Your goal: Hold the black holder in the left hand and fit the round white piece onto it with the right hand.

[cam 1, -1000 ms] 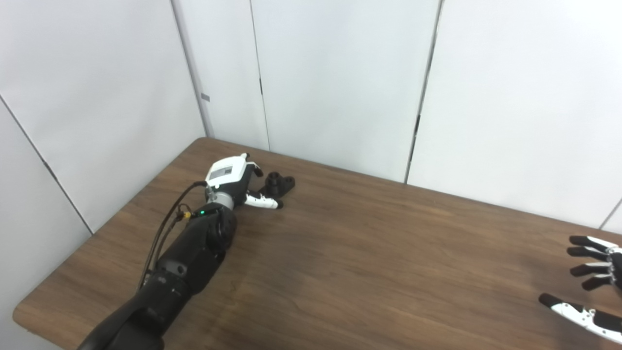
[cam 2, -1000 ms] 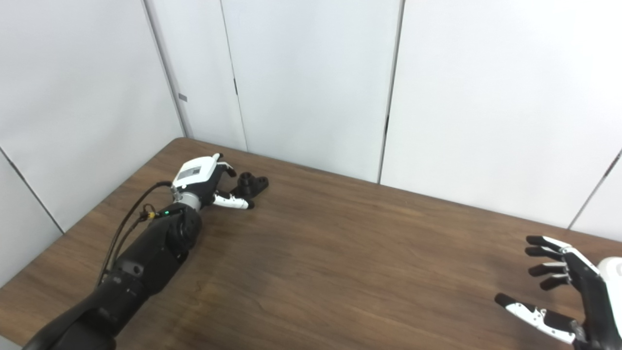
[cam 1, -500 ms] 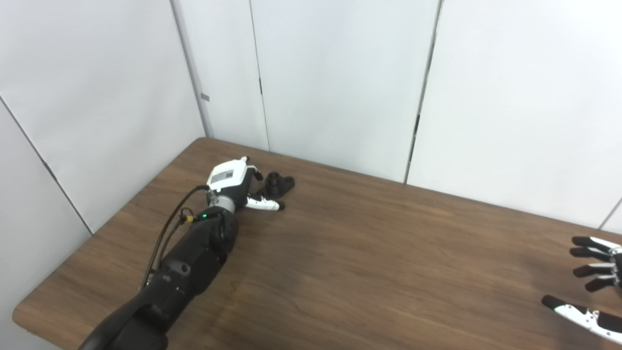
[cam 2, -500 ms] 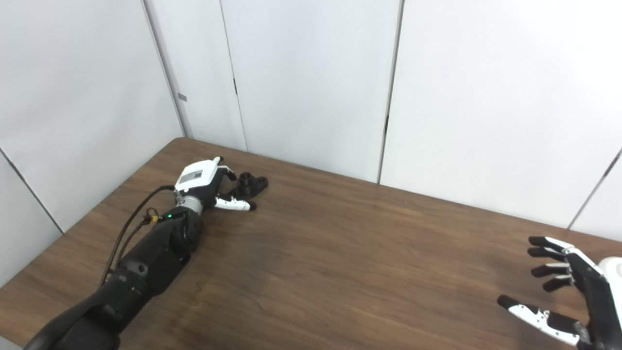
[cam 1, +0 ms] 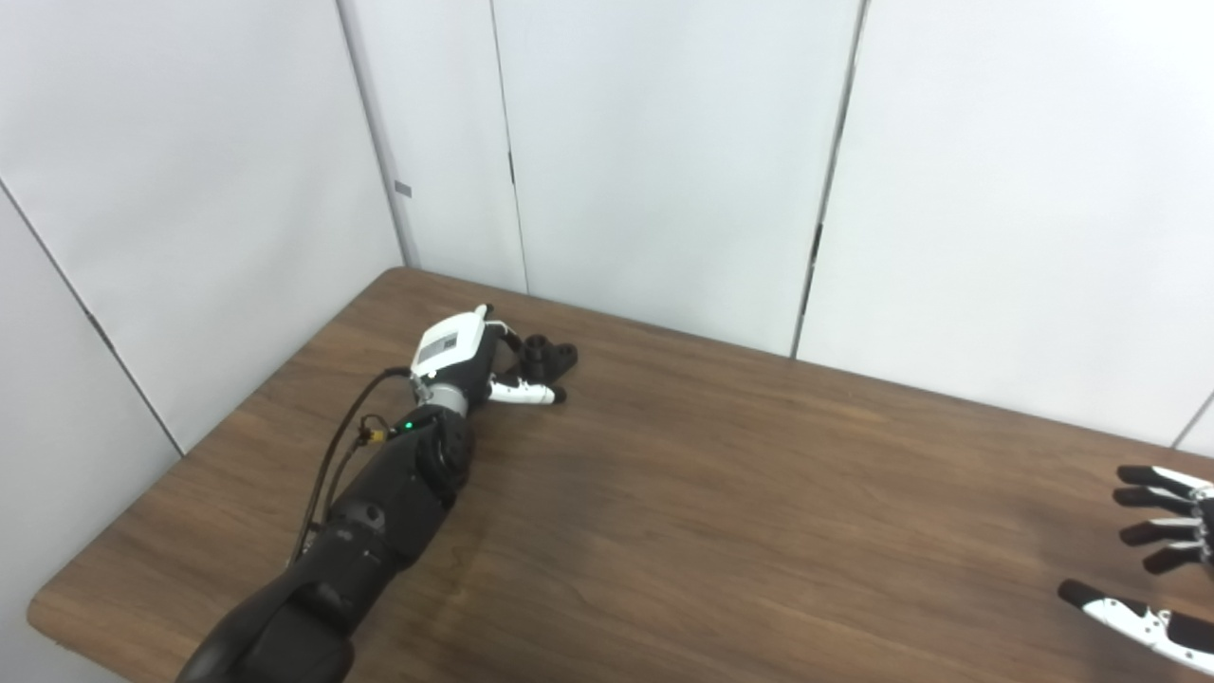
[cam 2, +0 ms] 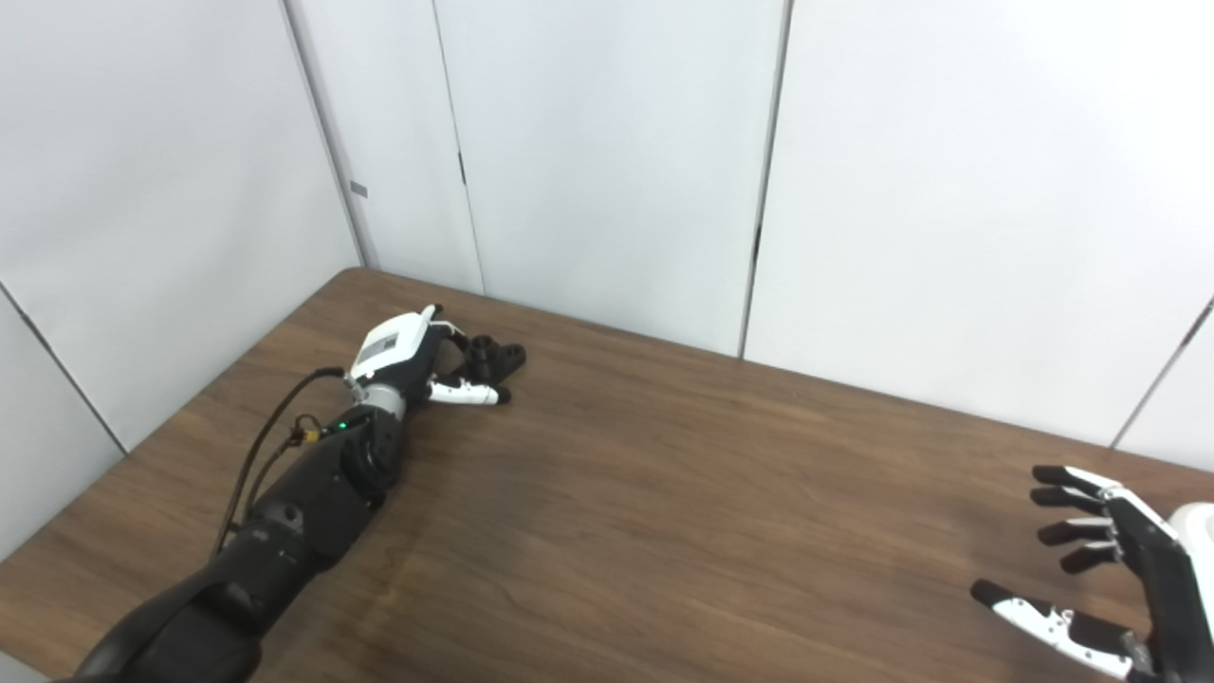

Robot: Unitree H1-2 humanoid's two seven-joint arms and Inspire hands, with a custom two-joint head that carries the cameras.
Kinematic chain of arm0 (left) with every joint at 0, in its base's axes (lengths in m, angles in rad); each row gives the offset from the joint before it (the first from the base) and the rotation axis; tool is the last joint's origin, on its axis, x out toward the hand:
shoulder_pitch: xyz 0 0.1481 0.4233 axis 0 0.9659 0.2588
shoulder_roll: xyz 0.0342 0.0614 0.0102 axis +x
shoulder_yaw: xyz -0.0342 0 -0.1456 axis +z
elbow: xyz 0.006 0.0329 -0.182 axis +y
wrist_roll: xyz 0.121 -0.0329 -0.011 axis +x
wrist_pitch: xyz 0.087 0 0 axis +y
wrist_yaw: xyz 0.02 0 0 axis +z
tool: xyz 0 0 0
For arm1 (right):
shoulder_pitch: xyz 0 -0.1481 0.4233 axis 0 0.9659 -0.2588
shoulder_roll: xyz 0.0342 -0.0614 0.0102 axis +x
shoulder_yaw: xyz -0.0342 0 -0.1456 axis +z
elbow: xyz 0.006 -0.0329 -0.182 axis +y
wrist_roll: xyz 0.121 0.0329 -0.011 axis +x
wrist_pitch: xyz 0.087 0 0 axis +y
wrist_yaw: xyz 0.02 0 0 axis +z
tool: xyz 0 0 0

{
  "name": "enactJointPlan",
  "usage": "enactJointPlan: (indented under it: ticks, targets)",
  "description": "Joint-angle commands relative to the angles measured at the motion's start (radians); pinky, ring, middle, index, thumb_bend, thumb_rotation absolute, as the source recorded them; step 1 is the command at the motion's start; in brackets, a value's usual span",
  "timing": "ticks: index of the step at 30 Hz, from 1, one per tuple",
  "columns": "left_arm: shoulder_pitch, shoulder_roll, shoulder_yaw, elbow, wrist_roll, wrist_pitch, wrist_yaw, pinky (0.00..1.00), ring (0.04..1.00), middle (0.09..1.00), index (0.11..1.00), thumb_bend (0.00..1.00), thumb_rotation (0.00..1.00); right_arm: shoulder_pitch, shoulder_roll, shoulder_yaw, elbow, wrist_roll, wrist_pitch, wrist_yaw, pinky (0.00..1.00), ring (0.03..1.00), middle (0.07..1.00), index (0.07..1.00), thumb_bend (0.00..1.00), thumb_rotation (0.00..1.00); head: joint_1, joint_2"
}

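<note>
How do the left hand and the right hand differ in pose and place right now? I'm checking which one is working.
The left hand is stretched to the table's far left corner, right at the black holder; the right hand hangs at the near right edge, with nothing near it. The left hand's fingers curve around the holder, a firm grip unclear; the right hand's are spread and empty. Both have black-and-white fingers.

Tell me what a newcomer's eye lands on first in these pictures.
First, the long black left arm stretched to the far left corner of the table, its left hand open around the small black holder, which lies on the wood. Next, the right hand, open and empty, at the near right edge. No round white piece is in view.
</note>
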Motion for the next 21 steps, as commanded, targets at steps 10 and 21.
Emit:
enactJointPlan:
  ticks: [10,21]
  targets:
    - [-0.029,-0.01,-0.026,0.049,-0.057,-0.149,0.021,1.0,0.972,0.894,0.483,0.53,0.08,-0.014,-0.011,-0.014,-0.048,0.007,-0.001,-0.006,0.44,0.559,0.677,0.716,0.62,0.0,-0.004,0.009]
    - [-0.012,0.001,-0.055,-0.001,-0.05,-0.122,-0.007,1.0,0.942,0.856,0.478,0.52,0.08,-0.015,-0.004,-0.014,-0.047,0.001,0.001,-0.014,0.44,0.558,0.68,0.719,0.62,0.0,-0.01,0.012]
